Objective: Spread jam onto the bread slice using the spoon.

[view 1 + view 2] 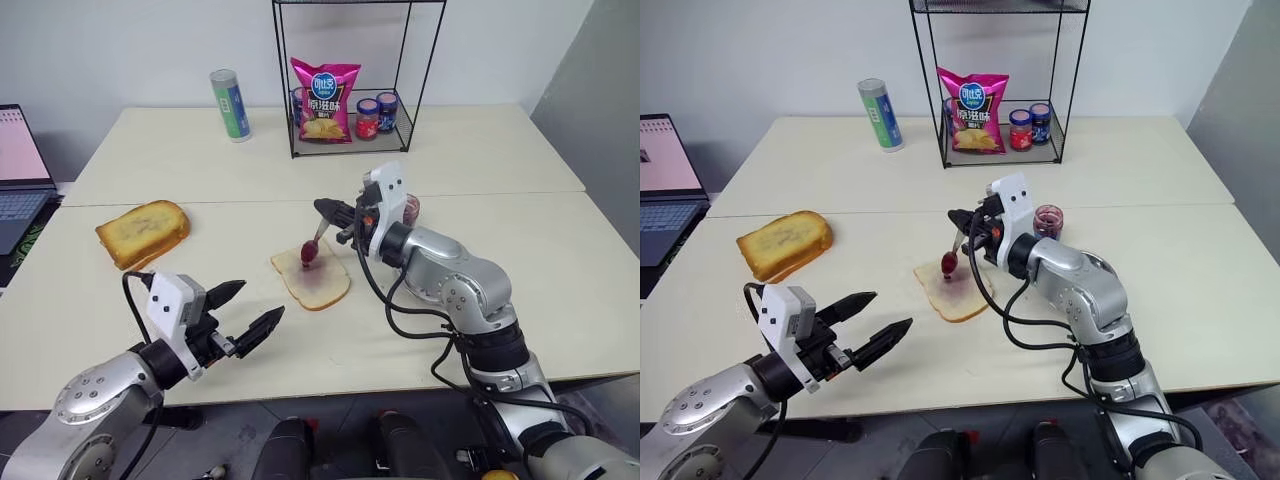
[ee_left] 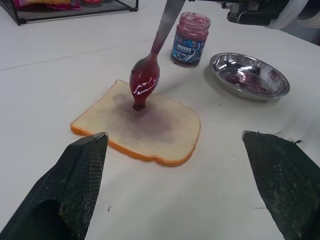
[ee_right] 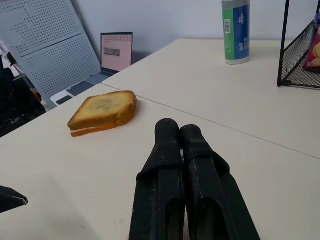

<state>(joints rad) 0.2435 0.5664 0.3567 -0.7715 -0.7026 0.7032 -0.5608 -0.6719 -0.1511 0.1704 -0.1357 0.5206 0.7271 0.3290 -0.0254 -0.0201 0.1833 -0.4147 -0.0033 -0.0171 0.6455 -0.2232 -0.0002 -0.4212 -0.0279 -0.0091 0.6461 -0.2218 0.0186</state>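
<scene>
We find the right gripper (image 1: 330, 212) with its 2 fingers pressed together on the handle of the spoon (image 1: 313, 243), which hangs bowl-down from it. The left gripper (image 1: 250, 312) stands with its jaws spread wide and nothing between them, on the near side of the spoon and well apart from it.

The step in hand, in our judgement, is laying the loaded bowl onto the bread and drawing it across. To do this well, we would tilt the spoon so the back of the bowl lies flatter, then sweep outward from the centre toward the crust in light strokes. The bread is unrestrained, so pressure should stay low or the slice may slide. The free gripper could steady an edge if needed.

The bread slice (image 2: 145, 127) lies flat on the table (image 1: 480, 150), directly under the spoon's bowl. It is squarish, pale, with a thin tan crust and a faint purple stain around its middle; the margins are bare. The jam (image 2: 143, 85) coats the bowl as a glossy dark red mass, and a drip from its tip touches the slice near the centre. Beyond the spoon stand an open jam jar (image 2: 190, 40) and a steel dish (image 2: 250, 75) with purple smears.
</scene>
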